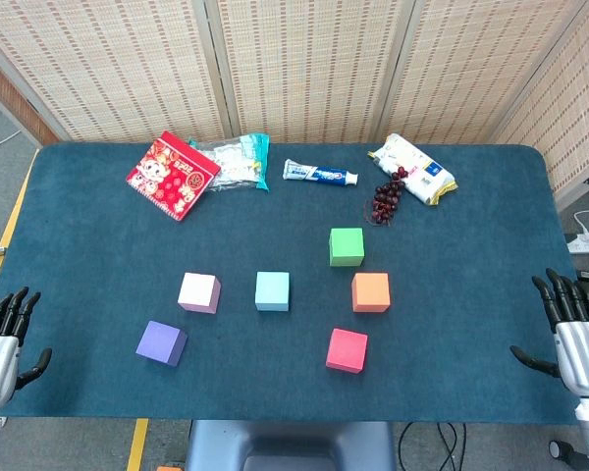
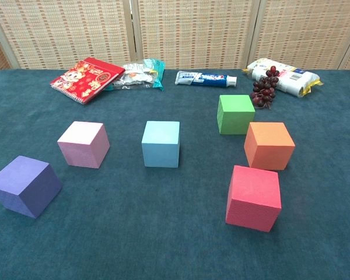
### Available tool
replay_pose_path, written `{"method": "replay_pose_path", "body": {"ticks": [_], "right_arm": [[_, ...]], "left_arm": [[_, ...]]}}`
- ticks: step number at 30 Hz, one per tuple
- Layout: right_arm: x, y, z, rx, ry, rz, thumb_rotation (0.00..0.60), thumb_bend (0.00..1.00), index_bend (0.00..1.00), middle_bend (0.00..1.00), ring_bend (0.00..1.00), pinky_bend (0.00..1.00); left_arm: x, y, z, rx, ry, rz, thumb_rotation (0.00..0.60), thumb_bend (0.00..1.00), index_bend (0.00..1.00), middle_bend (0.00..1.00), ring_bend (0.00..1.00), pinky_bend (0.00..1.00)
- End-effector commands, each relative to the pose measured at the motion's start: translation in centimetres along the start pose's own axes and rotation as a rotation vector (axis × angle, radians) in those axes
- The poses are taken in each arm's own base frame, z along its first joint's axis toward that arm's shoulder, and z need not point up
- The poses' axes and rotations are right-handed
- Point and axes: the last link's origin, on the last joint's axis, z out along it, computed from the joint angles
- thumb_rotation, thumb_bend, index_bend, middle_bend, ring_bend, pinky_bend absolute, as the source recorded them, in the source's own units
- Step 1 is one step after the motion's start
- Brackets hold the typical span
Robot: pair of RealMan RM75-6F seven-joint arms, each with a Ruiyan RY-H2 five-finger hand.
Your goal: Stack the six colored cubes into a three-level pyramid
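Matt, finely grained foam-like cubes [image 2: 161, 143] on a fuzzy teal cloth table cover [image 2: 163, 245], glossy plastic snack bags [image 1: 412, 169] and toothpaste tube [image 2: 205, 77], woven reed-look screen [image 1: 304, 59] behind, silvery metal-look hands [image 1: 581, 343].

Three in a row across the bench [image 1: 471, 255], left cube [image 1: 198, 292], middle cube [image 1: 272, 291], right cube [image 1: 370, 292], rear cube [image 1: 347, 246] behind-left of the right cube, front-left cube [image 1: 161, 343] and front-right cube [image 1: 347, 350] nearer, booklet [image 1: 173, 176], tube [image 1: 319, 175], grapes [image 1: 385, 199] along the back.
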Motion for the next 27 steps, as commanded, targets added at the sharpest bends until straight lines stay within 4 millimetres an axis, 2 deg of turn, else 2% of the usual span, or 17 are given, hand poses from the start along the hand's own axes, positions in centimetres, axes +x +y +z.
{"method": "replay_pose_path", "body": {"ticks": [1, 9, 13, 17, 21, 27], "right_arm": [[0.0, 0.0, 0.0, 0.0, -0.002, 0.0, 0.6, 0.09, 0.0, 0.0, 0.0, 0.01], [0.2, 0.1, -0.3, 0.002, 0.006, 0.011, 0.6, 0.09, 0.0, 0.0, 0.0, 0.01], [0.7, 0.5, -0.5, 0.003, 0.024, 0.028, 0.6, 0.09, 0.0, 0.0, 0.0, 0.01], [1.3, 0.6, -0.3, 0.018, 0.036, 0.015, 0.6, 0.09, 0.0, 0.0, 0.0, 0.01], [2.0, 0.3, 0.2, 0.042, 0.048, 0.005, 0.6, 0.09, 0.0, 0.0, 0.0, 0.01], [2.6, 0.1, 0.7, 0.049, 0.046, -0.001, 0.6, 0.09, 0.0, 0.0, 0.0, 0.01]], "left_arm": [[-0.3, 0.0, 0.0, 0.001, -0.01, 0.001, 0.6, 0.33, 0.04, 0.0, 0.0, 0.02], [-0.2, 0.1, -0.1, -0.003, -0.004, -0.003, 0.6, 0.33, 0.04, 0.0, 0.0, 0.02], [0.3, 1.1, 1.4, -0.056, -0.01, -0.031, 0.6, 0.33, 0.04, 0.01, 0.0, 0.03], [1.2, 3.1, 4.1, -0.178, -0.035, -0.06, 0.6, 0.33, 0.05, 0.04, 0.01, 0.05], [2.1, 6.0, 8.1, -0.308, -0.087, -0.082, 0.6, 0.33, 0.07, 0.05, 0.02, 0.08], [0.7, 10.3, 13.3, -0.415, -0.22, -0.08, 0.6, 0.33, 0.12, 0.06, 0.02, 0.09]]}}
